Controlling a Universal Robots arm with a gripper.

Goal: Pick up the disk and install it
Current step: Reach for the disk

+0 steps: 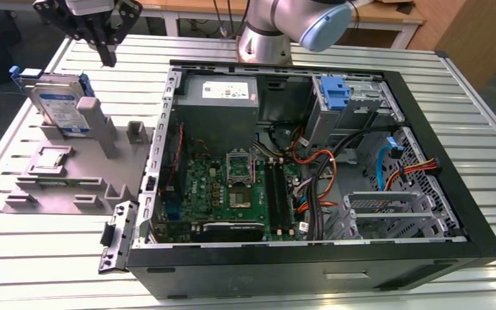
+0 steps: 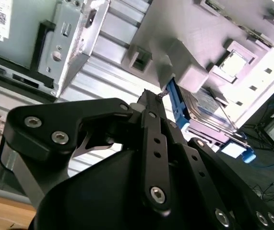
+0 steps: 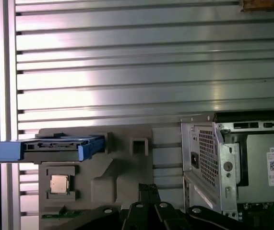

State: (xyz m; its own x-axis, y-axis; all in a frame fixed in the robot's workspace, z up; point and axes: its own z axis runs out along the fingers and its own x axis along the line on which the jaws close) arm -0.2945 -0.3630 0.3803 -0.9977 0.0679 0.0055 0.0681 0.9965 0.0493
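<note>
you have 1 disk [image 1: 62, 106], standing on edge in 1 grey fixture [image 1: 59, 190] beside 1 open computer case [image 1: 317, 258]. your gripper [image 1: 108, 61] hangs near it, not touching, fingers together and empty.

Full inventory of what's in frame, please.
disk: 1, silver, blue carrier, upright in fixture, exterior view's left
fixture: 1, grey, on table beside case
processor chip: 1, silver, seated in fixture
computer case: 1, black, open, centre
power supply: 1, grey, inside case
motherboard: 1, green, case floor
latch: 1, blue, inside case
table: 1, slatted aluminium
arm: 1, silver and blue, behind case
gripper: 1, black, shut, empty, near disk
</note>
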